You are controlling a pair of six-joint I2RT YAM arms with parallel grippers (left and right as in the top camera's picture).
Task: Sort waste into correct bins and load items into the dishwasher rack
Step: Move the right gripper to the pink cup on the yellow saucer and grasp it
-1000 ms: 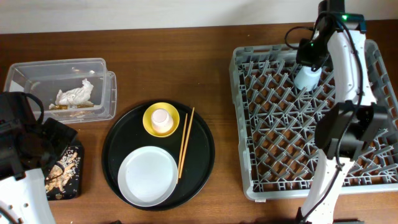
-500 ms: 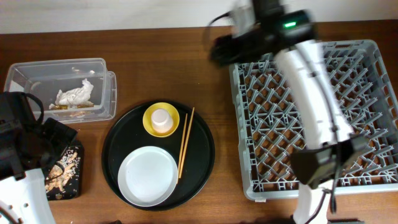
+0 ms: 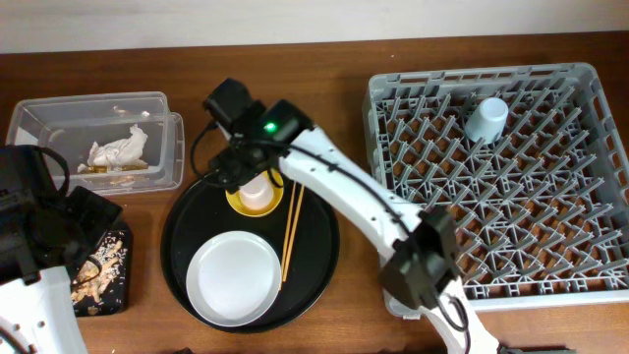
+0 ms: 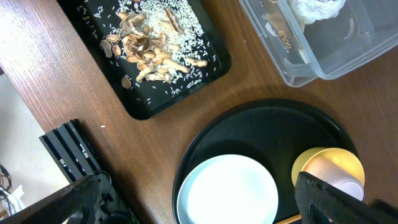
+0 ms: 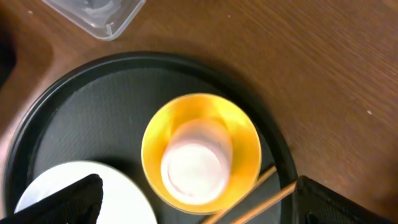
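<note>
My right gripper (image 3: 248, 169) hangs open just above the yellow bowl (image 3: 239, 187), empty. A cream-pink cup (image 3: 257, 191) stands in that bowl. In the right wrist view the bowl (image 5: 244, 134) and cup (image 5: 196, 163) lie between my spread fingers, and the gripper (image 5: 199, 206) touches neither. Chopsticks (image 3: 292, 226) and the plate (image 3: 234, 277) lie on the round tray. The light blue cup (image 3: 486, 118) stands in the dishwasher rack (image 3: 403, 197). The napkin (image 3: 118, 149) is in the clear box (image 3: 59, 113). Food scraps (image 4: 149, 43) cover the flat black tray (image 4: 140, 112). My left gripper (image 4: 205, 213) is open and empty.
The round black tray (image 3: 319, 251) sits mid-table between the bins and the rack. My right arm stretches from the front right across the rack's left edge. The left arm (image 3: 34, 231) stays at the table's left, beside the flat tray.
My right gripper let go of the light blue cup in the rack, opened, and swung left to hang over the yellow bowl. The left arm has not moved.
</note>
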